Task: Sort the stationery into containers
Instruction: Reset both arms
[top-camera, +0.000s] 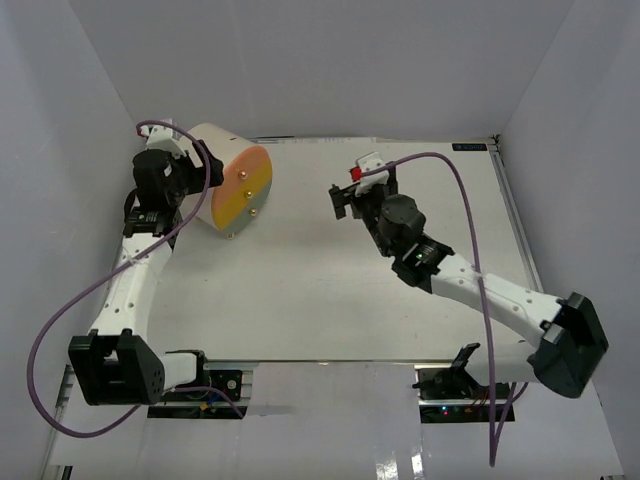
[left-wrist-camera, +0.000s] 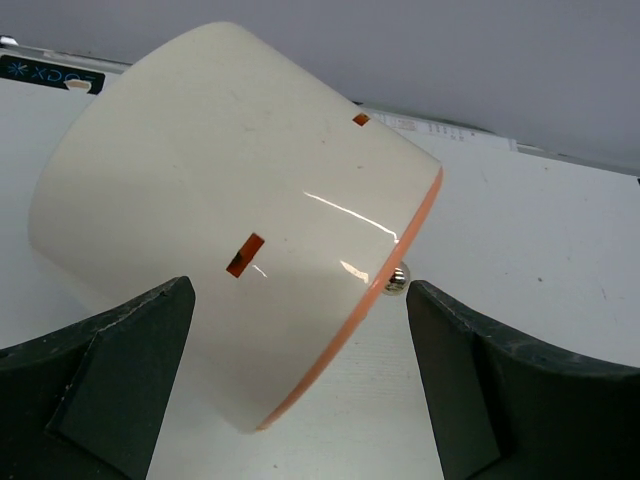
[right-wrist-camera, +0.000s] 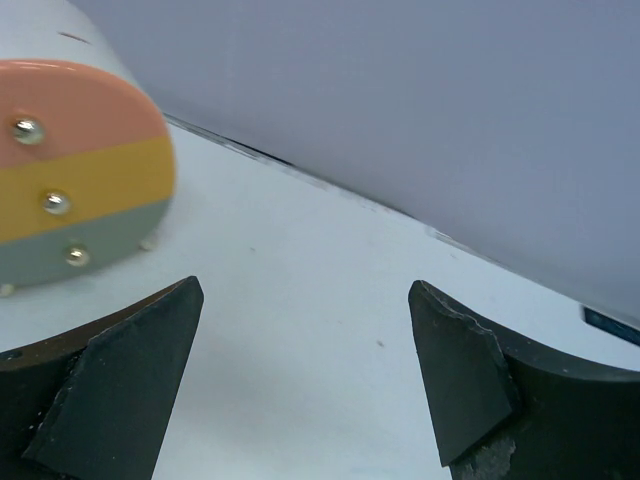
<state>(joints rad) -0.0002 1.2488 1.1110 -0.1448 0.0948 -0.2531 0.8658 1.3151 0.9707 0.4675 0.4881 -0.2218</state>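
The containers are the drawers of a cream cylindrical organizer (top-camera: 228, 180) lying on its side at the table's back left. Its round face (right-wrist-camera: 80, 170) shows pink, orange-yellow and pale grey-green bands, each with a small brass knob, all flush. My left gripper (top-camera: 200, 172) is open and is held above the cream body (left-wrist-camera: 230, 220) near the face's rim, with one knob (left-wrist-camera: 397, 281) beside its right finger. My right gripper (top-camera: 350, 195) hangs open over bare table at mid-back, facing the organizer's face, with nothing between its fingers (right-wrist-camera: 110, 380). The stationery is out of view.
White enclosure walls stand close behind and to both sides of the table (top-camera: 320, 290). A small dark label (top-camera: 470, 147) sits at the back right edge. Purple cables (top-camera: 480, 270) loop over both arms.
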